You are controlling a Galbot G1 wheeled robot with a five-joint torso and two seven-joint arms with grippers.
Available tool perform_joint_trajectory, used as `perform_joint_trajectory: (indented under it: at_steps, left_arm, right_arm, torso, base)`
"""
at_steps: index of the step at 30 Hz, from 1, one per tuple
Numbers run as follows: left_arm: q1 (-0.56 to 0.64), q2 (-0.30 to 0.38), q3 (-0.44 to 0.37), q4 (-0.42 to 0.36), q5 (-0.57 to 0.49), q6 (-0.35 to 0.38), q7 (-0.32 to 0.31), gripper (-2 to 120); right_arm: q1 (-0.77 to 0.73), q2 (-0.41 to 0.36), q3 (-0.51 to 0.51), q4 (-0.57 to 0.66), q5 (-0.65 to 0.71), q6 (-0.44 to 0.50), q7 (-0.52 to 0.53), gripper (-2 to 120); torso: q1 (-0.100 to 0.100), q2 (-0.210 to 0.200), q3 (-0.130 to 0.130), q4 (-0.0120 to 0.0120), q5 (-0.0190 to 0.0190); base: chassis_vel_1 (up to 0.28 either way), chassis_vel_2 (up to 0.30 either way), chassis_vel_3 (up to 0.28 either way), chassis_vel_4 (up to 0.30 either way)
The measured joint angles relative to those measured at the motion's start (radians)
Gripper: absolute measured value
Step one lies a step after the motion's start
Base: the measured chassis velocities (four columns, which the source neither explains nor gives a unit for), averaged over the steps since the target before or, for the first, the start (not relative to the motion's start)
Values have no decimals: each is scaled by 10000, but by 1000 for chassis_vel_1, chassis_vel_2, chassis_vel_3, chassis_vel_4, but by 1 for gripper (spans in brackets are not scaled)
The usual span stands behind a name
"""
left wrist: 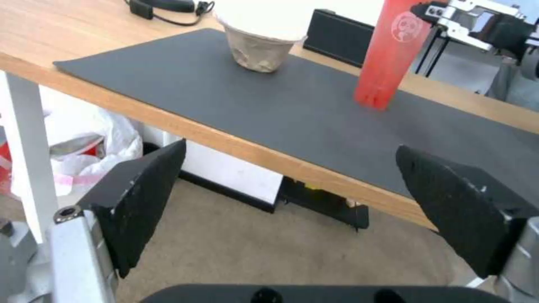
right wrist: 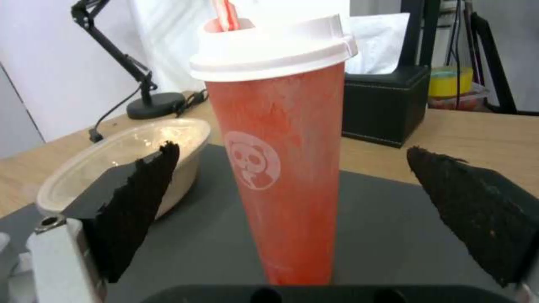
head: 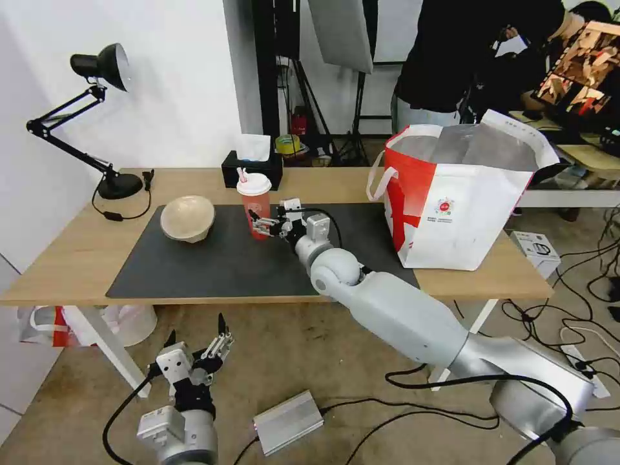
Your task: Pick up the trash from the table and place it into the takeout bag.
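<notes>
At the far left, the left tool (head: 216,342) hangs below the desk's (head: 71,258) front edge, fingers spread apart and holding nothing; from its own camera the near lip of the desk runs just ahead and above it. On the dark mat (head: 213,265), toward its left end, sits the beige bowl (head: 187,218), lying a little tilted as far as the head view lets me judge. Right of it stands the red cup (head: 253,203) with white lid and straw, upright, with the black tissue box (head: 252,169) behind it. The right tool (head: 259,226) is level with the cup's lower half, its fingers wide apart with the cup's body between them and not yet pinched. At the right end of the desk stands the takeout bag (head: 458,200), mouth open, foil lining showing, close to the front and right edges.

The step in hand looks like the grasp of the cup. The next move calls for closing gently on the tapered wall, since a thin cup may buckle or slip, then lifting clear before carrying rightward. The mat between cup and bag is free of things, but the bag's rim stands tall, so the cup must go over it, not into its side.
</notes>
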Motion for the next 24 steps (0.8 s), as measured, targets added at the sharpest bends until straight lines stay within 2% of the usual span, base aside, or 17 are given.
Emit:
perform_joint_trajectory:
  at_steps: [15,24]
  left_arm:
    - [-8,29,15,36,-1,13,-9,100]
    - [-42,46,52,41,-18,17,-10,100]
  right_arm:
    - [206,1143,258,-1530,-277,15,-407,100]
    - [261,1401,274,-1880,-365,30,-469,100]
  torso:
    - [0,0,-1,1,0]
    - [0,0,-1,0,0]
  base:
    - [0,0,0,0]
    - [0,0,0,0]
